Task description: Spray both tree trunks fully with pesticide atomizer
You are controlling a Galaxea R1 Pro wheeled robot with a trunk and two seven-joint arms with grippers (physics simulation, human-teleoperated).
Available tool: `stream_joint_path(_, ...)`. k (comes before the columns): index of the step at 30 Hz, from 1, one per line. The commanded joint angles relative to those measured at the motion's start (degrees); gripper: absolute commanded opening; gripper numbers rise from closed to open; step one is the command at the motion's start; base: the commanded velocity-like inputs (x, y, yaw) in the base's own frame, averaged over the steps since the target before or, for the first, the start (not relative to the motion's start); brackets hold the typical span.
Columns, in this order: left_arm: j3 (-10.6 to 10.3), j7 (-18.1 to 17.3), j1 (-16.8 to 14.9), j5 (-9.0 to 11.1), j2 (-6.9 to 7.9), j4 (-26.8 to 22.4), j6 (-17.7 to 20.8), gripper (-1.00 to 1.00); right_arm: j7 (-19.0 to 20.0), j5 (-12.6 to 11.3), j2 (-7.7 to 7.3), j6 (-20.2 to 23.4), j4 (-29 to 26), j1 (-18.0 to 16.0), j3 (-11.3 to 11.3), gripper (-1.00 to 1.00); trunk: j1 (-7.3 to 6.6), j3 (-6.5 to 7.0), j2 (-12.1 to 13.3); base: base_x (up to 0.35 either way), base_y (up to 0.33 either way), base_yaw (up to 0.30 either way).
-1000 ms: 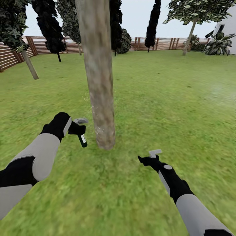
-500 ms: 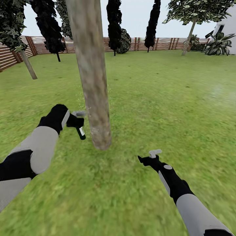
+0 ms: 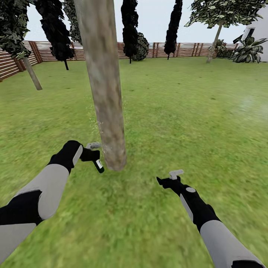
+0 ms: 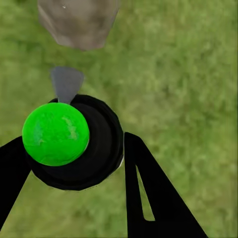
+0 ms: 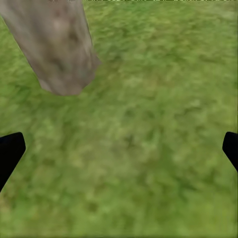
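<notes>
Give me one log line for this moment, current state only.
left gripper: shut on pesticide atomizer, beside tree trunk base | right gripper: open, empty, over lawn

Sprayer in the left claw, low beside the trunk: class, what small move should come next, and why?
Probably lift the left claw slowly up along the trunk, nozzle toward the bark. The sprayer sits near the trunk's base, so the tall stretch above likely needs covering. The right claw is open and idle.
</notes>
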Motion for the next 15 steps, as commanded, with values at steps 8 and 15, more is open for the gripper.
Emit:
stream_joint_path(8,0.3,0.1,1.3,-0.8,-0.06,0.8,0.3,-1.00,0.1,0.2,-0.04,0.3,-0.1,0.0,0.1,1.00,0.01,-0.05,0.0,0.219,-0.023,0.044)
stream_joint_path(15,0.3,0.4,1.4,-0.8,-0.06,0.8,0.5,-1.00,0.1,0.2,-0.04,0.3,-0.1,0.0,0.1,1.00,0.01,-0.05,0.0,0.071,-0.250,0.273)
